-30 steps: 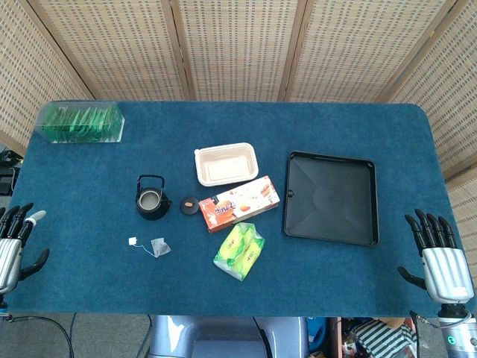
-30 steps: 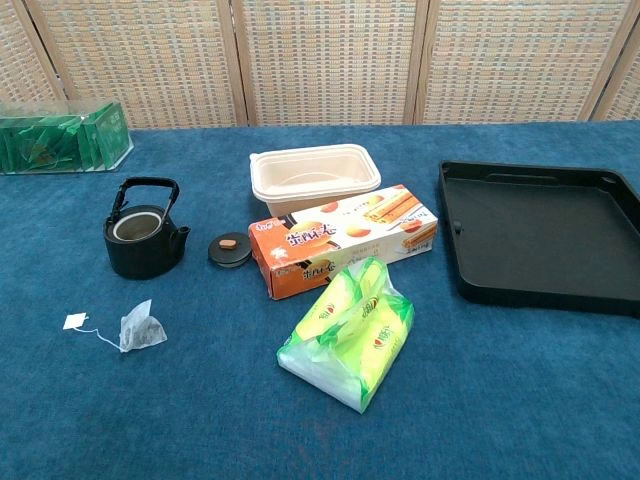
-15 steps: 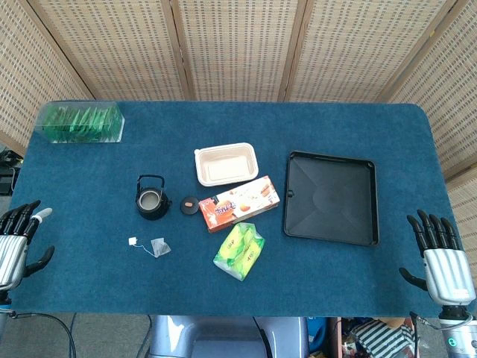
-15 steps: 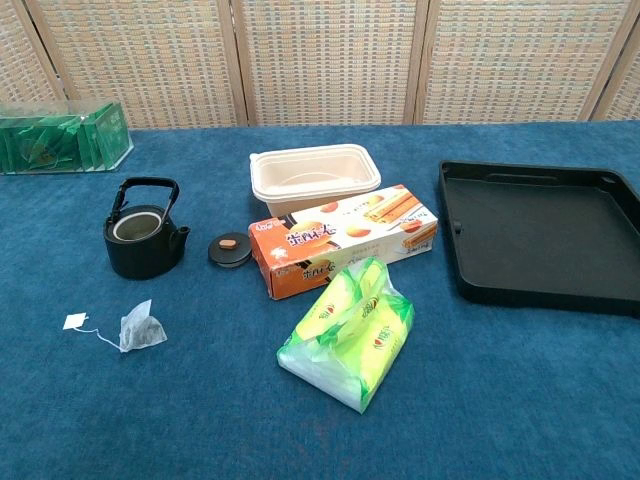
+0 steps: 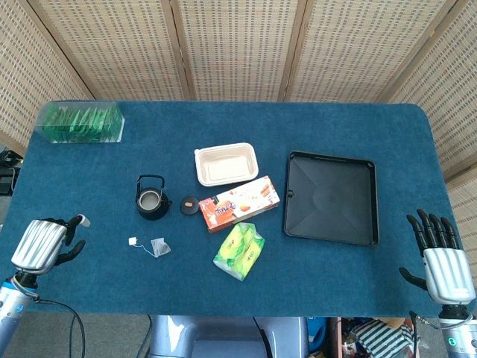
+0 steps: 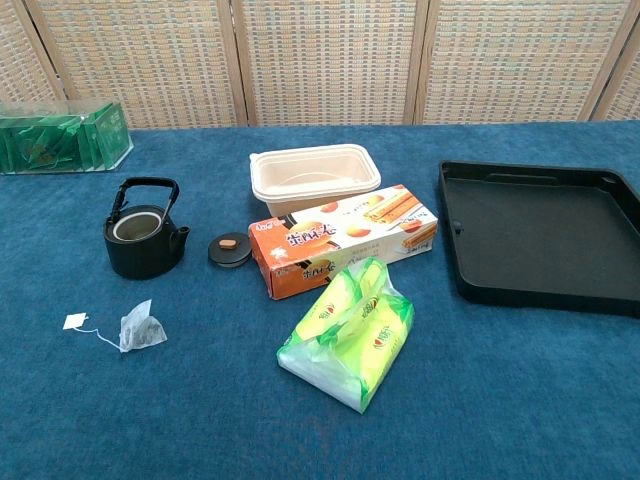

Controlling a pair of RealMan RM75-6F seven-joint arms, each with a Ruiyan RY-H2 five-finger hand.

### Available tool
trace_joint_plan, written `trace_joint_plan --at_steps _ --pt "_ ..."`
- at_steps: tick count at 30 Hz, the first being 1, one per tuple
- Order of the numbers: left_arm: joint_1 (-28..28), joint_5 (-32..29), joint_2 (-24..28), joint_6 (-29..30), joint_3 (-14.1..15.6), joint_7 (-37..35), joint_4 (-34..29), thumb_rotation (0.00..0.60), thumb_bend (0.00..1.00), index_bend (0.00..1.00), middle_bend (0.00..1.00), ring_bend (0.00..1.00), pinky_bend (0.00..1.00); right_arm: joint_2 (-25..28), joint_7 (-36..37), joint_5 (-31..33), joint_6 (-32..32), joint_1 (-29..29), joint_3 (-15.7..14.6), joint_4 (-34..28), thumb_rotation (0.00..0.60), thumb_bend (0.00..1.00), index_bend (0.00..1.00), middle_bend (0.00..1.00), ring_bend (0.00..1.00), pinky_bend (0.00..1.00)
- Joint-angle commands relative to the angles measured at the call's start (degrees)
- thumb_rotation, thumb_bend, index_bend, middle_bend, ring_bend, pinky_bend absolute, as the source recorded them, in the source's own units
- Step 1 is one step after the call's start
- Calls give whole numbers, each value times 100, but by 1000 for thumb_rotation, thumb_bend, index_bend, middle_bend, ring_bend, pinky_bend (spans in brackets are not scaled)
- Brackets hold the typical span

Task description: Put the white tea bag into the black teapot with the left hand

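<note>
White tea bag (image 5: 159, 247) lies flat on blue surface (image 5: 97, 194), just front of teapot (image 5: 151, 198), string & tag trailing toward L hand (image 5: 41, 245). Pot open, lid (image 5: 189, 205) set just beside it, opposite side from L hand. L hand is well off from pot, near surface edge, fingers curled in, holding nothing. R hand (image 5: 441, 261) far from pot, fingers spread, empty. Advice: open L fingers, come in low, pinch bag body not string, lift clear of pot handle, drop straight thru the opening.
</note>
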Motion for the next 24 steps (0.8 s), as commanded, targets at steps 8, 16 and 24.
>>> trace_joint_plan --at_steps 8,16,24 --pt "-868 -209 -107 -1353 -70 298 24 600 343 474 773 737 721 8 42 46 48 -44 12 15 600 16 96 106 0 90" --pt "-1234 -732 -548 -1978 -147 626 186 600 342 474 773 737 721 -20 127 53 46 -67 -5 96 600 16 96 106 0 90" --pt "-1518 -1091 -1081 -2516 -82 663 709 600 342 474 773 737 721 -50 158 82 -12 -46 1 153 600 16 97 106 0 90"
